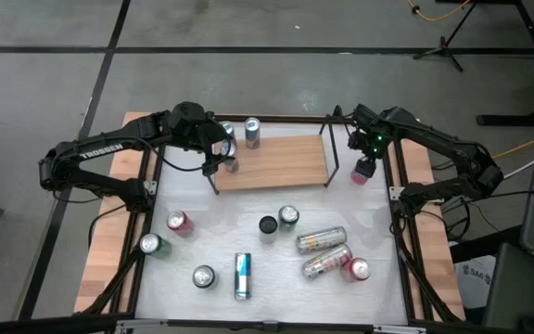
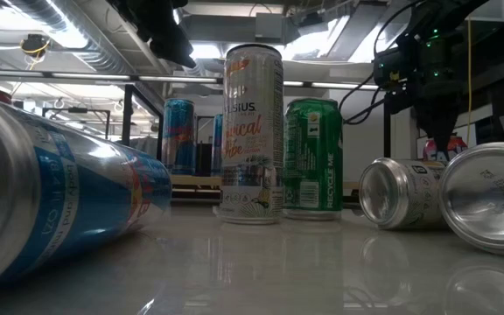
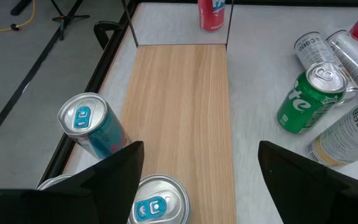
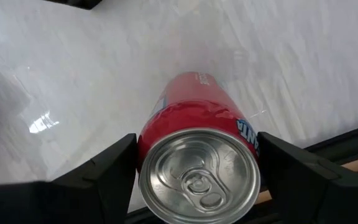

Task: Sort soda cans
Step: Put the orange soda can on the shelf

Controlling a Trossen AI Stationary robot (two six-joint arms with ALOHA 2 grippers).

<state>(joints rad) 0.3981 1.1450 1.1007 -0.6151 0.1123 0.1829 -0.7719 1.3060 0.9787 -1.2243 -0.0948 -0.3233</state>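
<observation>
- Your biggest risk sits at the right gripper (image 4: 194, 165): its fingers stand on either side of the red can (image 4: 194, 155) on the table just right of the wooden shelf (image 1: 272, 162), and you cannot tell whether they press it or stand just clear. If you lift away off-centre, a finger can catch the rim and topple the can.
- Next, your left gripper (image 3: 201, 171) hangs open over the shelf's left end, with nothing between its fingers. One blue can (image 3: 157, 202) stands just beside one finger, another blue can (image 3: 92, 127) close by; a careless descent knocks them over or off the shelf.
- The loose cans are scattered on the white table (image 1: 248, 218) in front of the shelf: the green can (image 3: 309, 96) upright, two silver cans (image 1: 323, 252) lying on their sides. You risk rolling those if an arm sweeps low.
- Least, the lying blue-and-silver can (image 1: 242, 276) near the front edge may roll if nudged.
</observation>
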